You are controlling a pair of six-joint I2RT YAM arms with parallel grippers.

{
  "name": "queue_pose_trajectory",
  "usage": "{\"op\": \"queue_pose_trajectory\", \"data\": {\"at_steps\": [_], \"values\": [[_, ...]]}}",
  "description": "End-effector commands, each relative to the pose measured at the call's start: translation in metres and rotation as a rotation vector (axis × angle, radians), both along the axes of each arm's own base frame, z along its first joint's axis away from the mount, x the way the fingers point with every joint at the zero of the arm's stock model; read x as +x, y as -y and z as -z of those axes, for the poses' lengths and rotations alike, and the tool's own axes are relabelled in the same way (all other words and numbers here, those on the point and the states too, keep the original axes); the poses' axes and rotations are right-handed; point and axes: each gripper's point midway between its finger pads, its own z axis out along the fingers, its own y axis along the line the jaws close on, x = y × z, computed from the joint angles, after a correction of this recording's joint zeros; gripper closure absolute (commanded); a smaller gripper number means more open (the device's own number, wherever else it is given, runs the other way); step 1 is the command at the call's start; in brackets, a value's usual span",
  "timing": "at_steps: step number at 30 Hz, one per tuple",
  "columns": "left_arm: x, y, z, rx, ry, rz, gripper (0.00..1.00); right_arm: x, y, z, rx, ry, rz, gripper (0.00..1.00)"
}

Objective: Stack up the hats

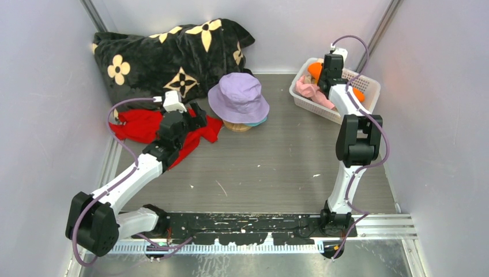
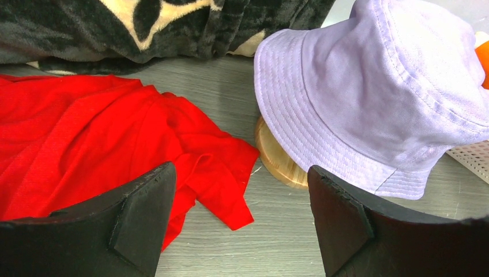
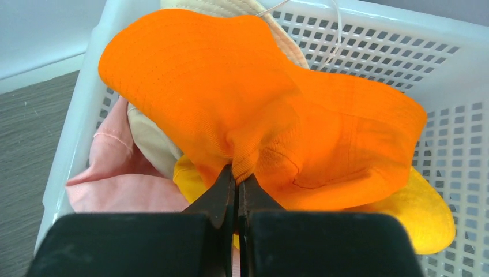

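The orange hat (image 3: 259, 115) lies in the white basket (image 3: 455, 75) at the far right of the desk (image 1: 277, 167), its fabric pinched tight in the right jaws. The lavender hat (image 1: 238, 97) sits on a wooden stand (image 2: 277, 158) mid-desk. The left jaws gape above the red cloth (image 2: 86, 133).

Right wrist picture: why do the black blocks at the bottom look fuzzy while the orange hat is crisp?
Right wrist view: the right gripper likely sits too near the lens to focus, while the orange hat shows its weave. Left wrist view: the left gripper looks crisper. Top external view: even light, faint shadows.
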Motion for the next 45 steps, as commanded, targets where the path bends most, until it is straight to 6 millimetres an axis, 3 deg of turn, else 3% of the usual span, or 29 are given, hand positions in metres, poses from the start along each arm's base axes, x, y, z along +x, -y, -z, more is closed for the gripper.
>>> {"op": "queue_pose_trajectory", "data": {"at_steps": [1,3,9,13,16,21,26,32,38,45], "values": [[0.0,-0.001,-0.016,-0.025,0.05,-0.002,0.16,-0.004,0.009,-0.066,-0.018,0.149,0.045,0.99],[-0.002,-0.002,-0.019,-0.026,0.056,-0.004,0.16,-0.011,0.001,-0.097,-0.014,0.222,0.023,0.99],[-0.007,-0.003,-0.032,-0.046,0.087,0.003,0.17,-0.046,-0.045,-0.219,-0.022,0.468,-0.126,0.99],[-0.011,-0.003,-0.04,-0.057,0.107,0.015,0.16,-0.071,-0.091,-0.267,-0.026,0.561,-0.279,0.98],[-0.015,-0.003,-0.05,-0.059,0.139,0.031,0.16,-0.089,-0.122,-0.287,-0.033,0.61,-0.374,0.97],[-0.018,0.002,-0.079,-0.057,0.212,0.078,0.16,-0.114,-0.168,-0.306,-0.008,0.672,-0.551,0.98],[-0.022,0.006,-0.101,-0.068,0.263,0.112,0.16,-0.131,-0.199,-0.313,0.063,0.687,-0.676,0.99],[-0.025,0.006,-0.098,-0.082,0.259,0.112,0.16,-0.155,-0.234,-0.316,0.129,0.683,-0.828,0.99],[-0.026,0.004,-0.091,-0.083,0.25,0.104,0.16,-0.176,-0.253,-0.316,0.167,0.672,-0.929,0.99],[-0.028,0.002,-0.087,-0.084,0.245,0.093,0.16,-0.183,-0.28,-0.301,0.217,0.623,-1.028,0.99]]}}
